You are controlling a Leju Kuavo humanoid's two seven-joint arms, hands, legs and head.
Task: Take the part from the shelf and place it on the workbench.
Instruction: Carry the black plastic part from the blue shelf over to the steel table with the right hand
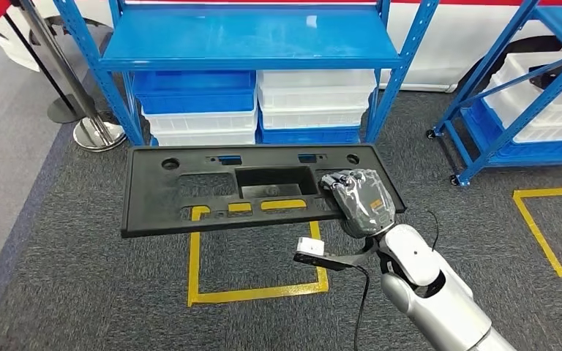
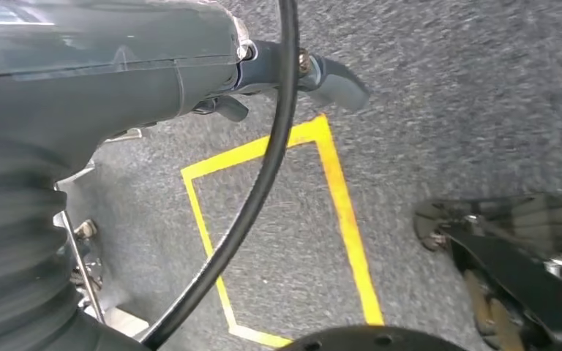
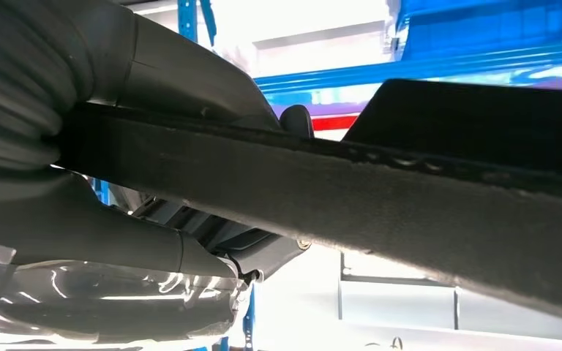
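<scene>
While right hand (image 1: 358, 201) grips the part (image 1: 249, 186) clear of the shelf (image 1: 249, 44), carry is underway; next, turn toward the tabletop. Left hand (image 2: 117, 73) apparently empty, grip state unclear.

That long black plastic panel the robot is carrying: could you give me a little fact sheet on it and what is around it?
Item: long flat black plastic panel with cut-out holes
Held by: right hand, gripping the panel's right end
Position: in the air above the grey carpet, roughly level
Under it: yellow tape square on the floor
Behind it: blue metal shelf rack with blue and white plastic bins stacked underneath
Left hand: holds nothing, hanging over the carpet
Workbench: not visible
</scene>
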